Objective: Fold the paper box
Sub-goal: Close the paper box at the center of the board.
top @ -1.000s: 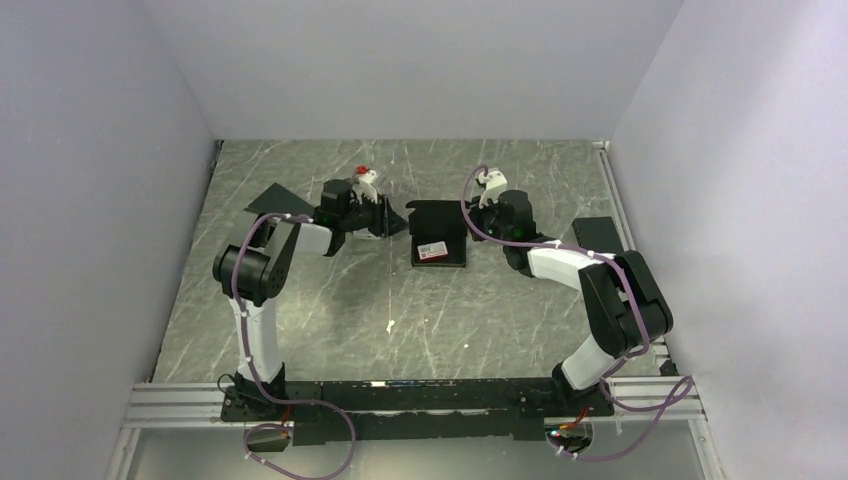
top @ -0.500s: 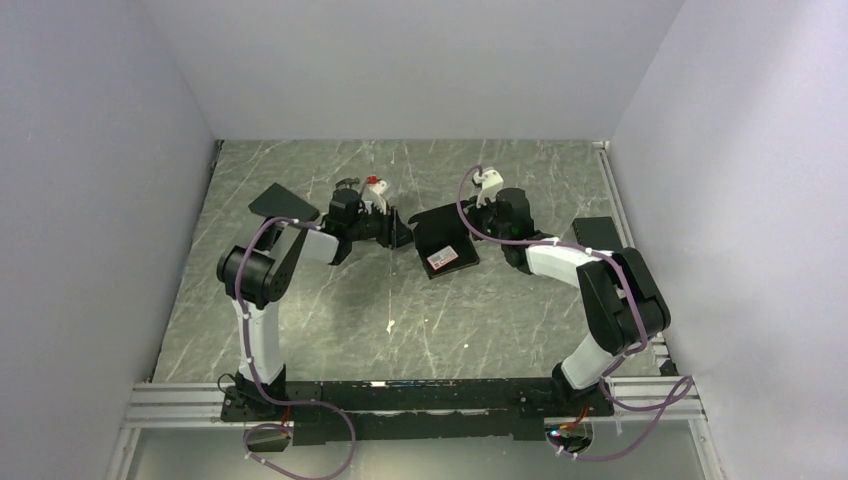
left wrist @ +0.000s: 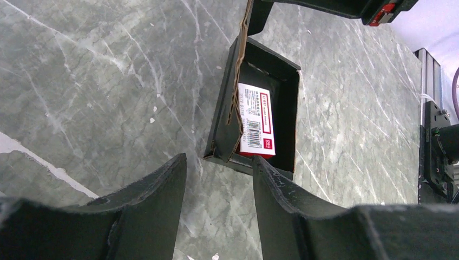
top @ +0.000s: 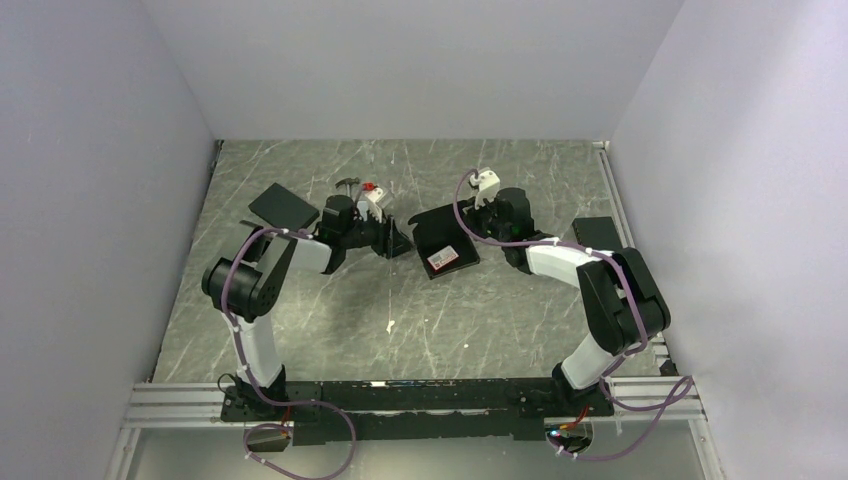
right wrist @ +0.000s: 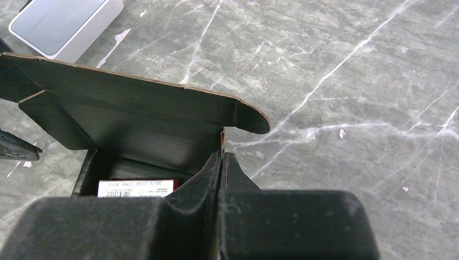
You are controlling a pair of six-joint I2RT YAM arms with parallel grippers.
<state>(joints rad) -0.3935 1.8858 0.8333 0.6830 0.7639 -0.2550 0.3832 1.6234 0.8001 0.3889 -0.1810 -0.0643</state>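
the paper box (top: pixel 447 243) lies on the counter (top: pixel 330 300) in the middle of the top frame, between the two arms and turned a little slantwise. the right pincer (top: pixel 477 233) is at its right side, closed narrow on a thin wall of the box. in the right wrist view the two fingers (right wrist: pixel 189 189) are pressed together on the cardboard edge, and a lid panel stands up behind.

the left pincer (top: pixel 401 242) is just left of the box, with its jaws apart at a middle width and nothing between them. in its wrist view the box is straight ahead, its near corner just beyond the fingertips. the long axis runs away toward the top of the frame.

i judge the free left arm must go forward to the near standing flap.

the left wrist view shows the whole barcode label (left wrist: pixel 256 120) inside the box, where the right wrist view shows only a strip. only the right wrist view shows a silver-grey case (right wrist: pixel 64 24), at the upper left.
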